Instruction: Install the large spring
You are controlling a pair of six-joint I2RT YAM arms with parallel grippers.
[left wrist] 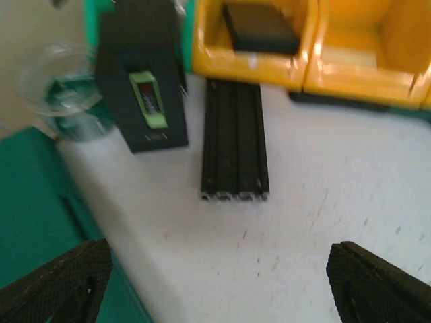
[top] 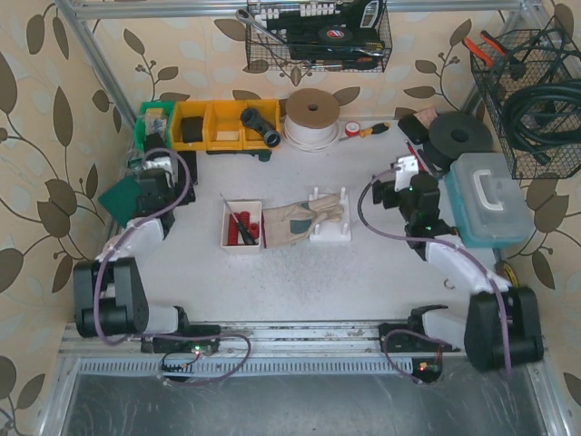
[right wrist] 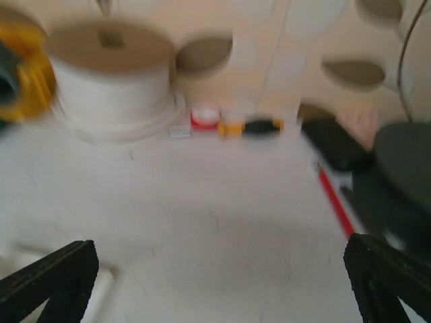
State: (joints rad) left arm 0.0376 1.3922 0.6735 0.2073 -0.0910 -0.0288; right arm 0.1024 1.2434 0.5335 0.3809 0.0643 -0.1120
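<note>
No legible text; green label on black box too blurred.

looks like a small workshop bench fenced in as a robot cell: white table, aluminium frame, leaf-patterned wall panels. shows it through yellow parts bins along the back, a wire basket of hand tools hung above, and a second wire basket holding coiled black cable and red-handled pliers. adds a big spool, a screwdriver, a work glove and a pale blue toolbox.
</note>
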